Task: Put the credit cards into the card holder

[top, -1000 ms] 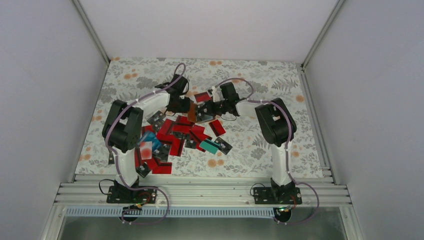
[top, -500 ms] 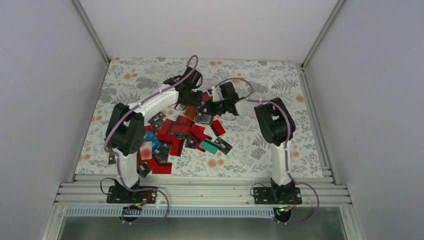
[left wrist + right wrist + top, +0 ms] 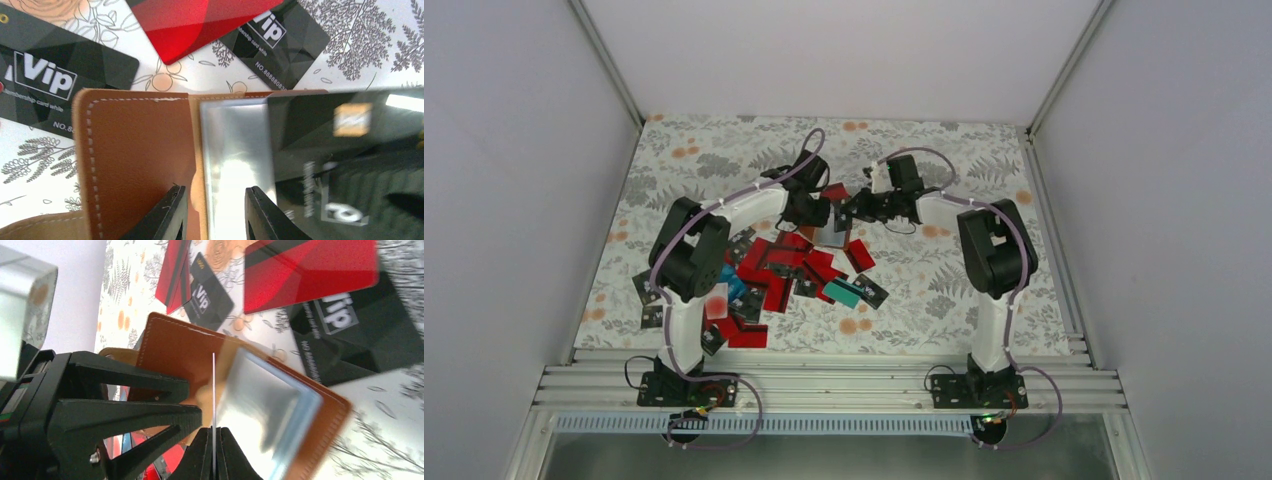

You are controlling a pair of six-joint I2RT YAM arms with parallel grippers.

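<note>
The brown card holder (image 3: pixel 135 150) lies open on the flowered table, its greyish clear pocket (image 3: pixel 235 160) facing up. My left gripper (image 3: pixel 215 192) stands open right above it, one finger over the brown flap, the other over the pocket. My right gripper (image 3: pixel 213 432) is shut on a black credit card (image 3: pixel 345 145) with a gold chip, seen edge-on in the right wrist view, its far edge over the pocket (image 3: pixel 260 400) by the brown flap. From above, both grippers (image 3: pixel 816 212) (image 3: pixel 852 210) meet over the holder (image 3: pixel 832 236). Loose red and black credit cards (image 3: pixel 774 268) lie nearer.
Black "Vip" cards (image 3: pixel 55 80) and a red card (image 3: pixel 190 25) lie flat just beyond the holder. A teal card (image 3: pixel 844 292) and a black one sit at the pile's right edge. Two black cards (image 3: pixel 649 300) lie apart at the left. White walls enclose the table.
My left gripper has swung right, from beside the holder to above it, its jaws now apart. The right arm has drawn back to the right a little, still holding its card.
</note>
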